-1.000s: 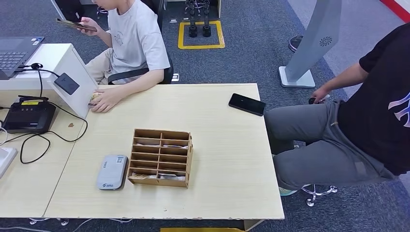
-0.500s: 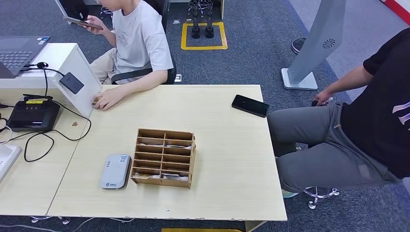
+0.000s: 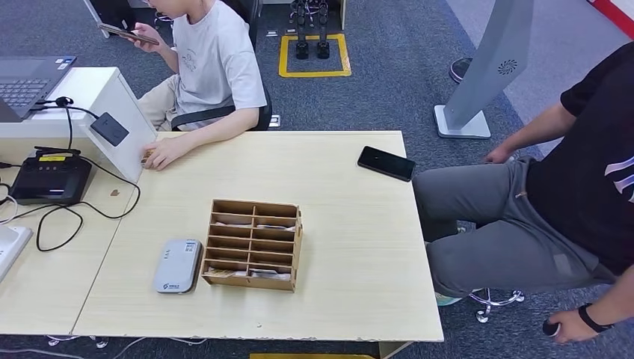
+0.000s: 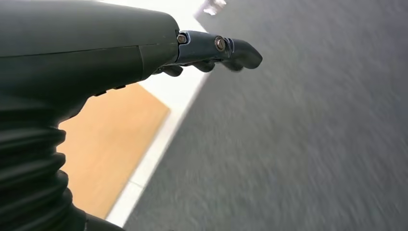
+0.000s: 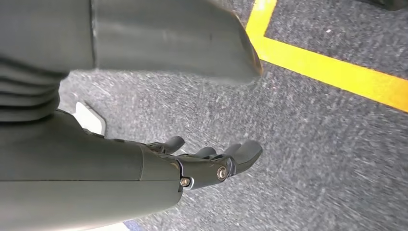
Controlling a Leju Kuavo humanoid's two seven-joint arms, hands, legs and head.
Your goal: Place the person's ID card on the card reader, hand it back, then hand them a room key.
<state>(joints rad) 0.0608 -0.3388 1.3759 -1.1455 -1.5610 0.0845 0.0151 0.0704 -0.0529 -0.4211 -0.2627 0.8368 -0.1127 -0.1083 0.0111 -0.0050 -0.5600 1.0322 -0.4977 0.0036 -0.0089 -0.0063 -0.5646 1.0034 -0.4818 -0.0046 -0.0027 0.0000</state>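
Nothing in the left hand (image 4: 159, 53): fingers (image 4: 235, 54) loosely apart, only lightly curled, hanging by the pale desk edge over grey carpet. Same for the right hand (image 5: 192, 168), fingers (image 5: 248, 150) spread and bare above carpet and a yellow floor line. Left arm still dropping fast, right arm down at the side, with no reach begun. Further out on the desk (image 3: 344, 247), closest to the robot, a flat grey card reader (image 3: 177, 266), set just beside a wooden slotted rack (image 3: 253, 243); pale cards in several slots, probably the room keys, kept within easy reach for the last step. Beyond that, at the far left corner of the desk, a seated person's hand (image 3: 163, 152) resting flat on something small and tan (image 3: 146, 158); possibly the ID card, too small to tell, and in any case not offered yet, with attention on a phone (image 3: 123, 34) held up in the other hand. Well apart to the right, a black phone (image 3: 385, 163) near the desk edge, next to a second seated person in a black shirt (image 3: 591, 149). Judging by this, task at its very start: nothing on the reader, nothing handed over.
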